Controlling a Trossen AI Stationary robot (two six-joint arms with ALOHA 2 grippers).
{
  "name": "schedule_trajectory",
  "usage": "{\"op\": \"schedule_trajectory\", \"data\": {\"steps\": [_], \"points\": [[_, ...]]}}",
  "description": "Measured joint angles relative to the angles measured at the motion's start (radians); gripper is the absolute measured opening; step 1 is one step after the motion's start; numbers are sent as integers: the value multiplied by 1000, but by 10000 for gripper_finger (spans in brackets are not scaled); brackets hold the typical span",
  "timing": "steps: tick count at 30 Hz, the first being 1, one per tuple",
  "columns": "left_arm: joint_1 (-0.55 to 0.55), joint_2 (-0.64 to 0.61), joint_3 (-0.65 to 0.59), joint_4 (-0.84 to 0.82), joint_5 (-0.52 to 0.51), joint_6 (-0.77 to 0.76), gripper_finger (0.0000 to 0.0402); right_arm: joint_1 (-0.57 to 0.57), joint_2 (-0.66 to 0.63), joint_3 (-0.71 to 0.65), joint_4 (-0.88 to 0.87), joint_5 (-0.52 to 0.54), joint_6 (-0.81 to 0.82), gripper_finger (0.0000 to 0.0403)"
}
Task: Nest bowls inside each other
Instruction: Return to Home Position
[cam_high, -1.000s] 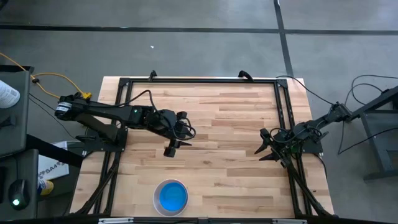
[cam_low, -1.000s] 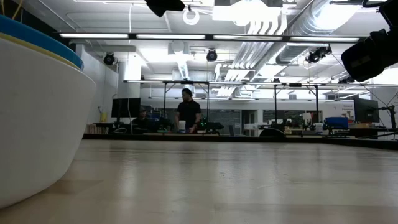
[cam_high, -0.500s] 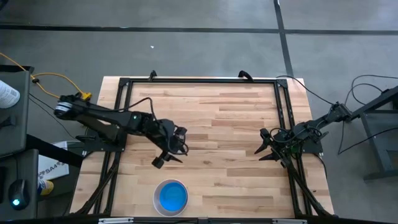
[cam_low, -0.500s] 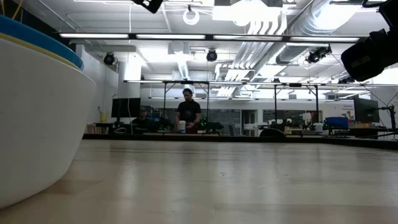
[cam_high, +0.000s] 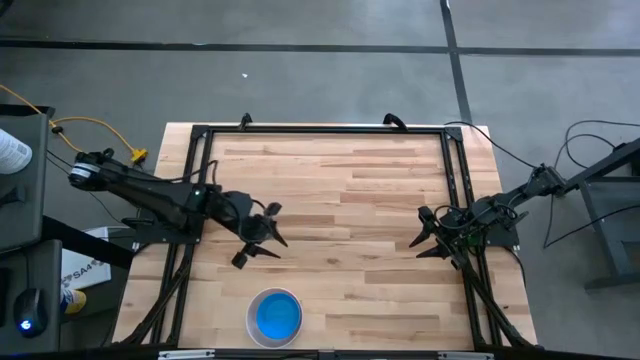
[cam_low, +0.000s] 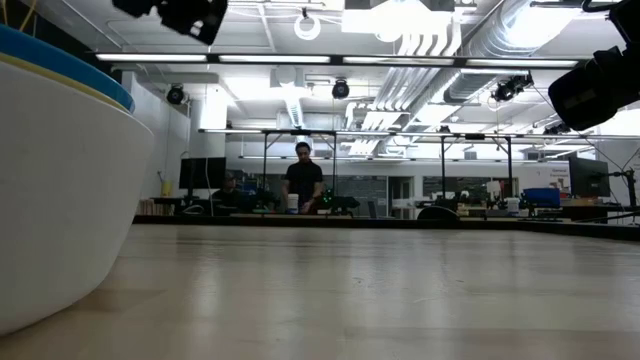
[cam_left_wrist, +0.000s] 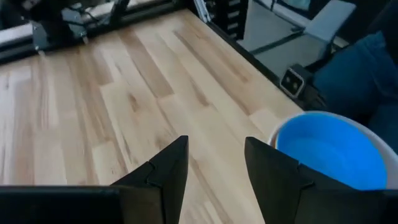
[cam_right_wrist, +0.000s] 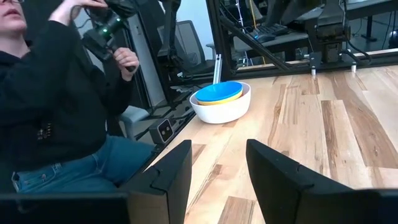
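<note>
The bowls stand nested in one stack (cam_high: 275, 317) near the table's front edge. The white bowl (cam_right_wrist: 221, 107) rests by its base on the wood, with a yellow rim (cam_right_wrist: 219, 98) and the blue bowl (cam_left_wrist: 329, 152) on top inside it. Other bowls are hidden. My left gripper (cam_high: 262, 248) hangs open above the table, to the far side of the stack, with nothing between its fingers (cam_left_wrist: 214, 158). My right gripper (cam_high: 425, 238) waits open at the table's right side, also with nothing in it (cam_right_wrist: 217, 162).
A black frame (cam_high: 320, 128) runs around the wooden table. A person (cam_right_wrist: 56, 106) sits beyond the table's near edge, holding a controller. In the low view the white bowl's wall (cam_low: 60, 200) fills the left. Bare wood (cam_high: 350, 200) lies between the arms.
My left gripper has drawn back toward the table's left edge and a little toward the near edge, sinking somewhat and swinging its fingers toward the near edge. It stays open. The bowl stack has kept still.
</note>
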Motion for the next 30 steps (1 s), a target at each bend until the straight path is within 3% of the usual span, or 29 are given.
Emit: {"op": "schedule_trajectory", "data": {"steps": [19, 30], "points": [[2, -341, -428, 315, -101, -93, 159, 0, 18, 0, 3, -2, 0, 146], [2, -598, -575, 314, -111, -130, 159, 0, 22, 0, 6, 0, 0, 146]]}}
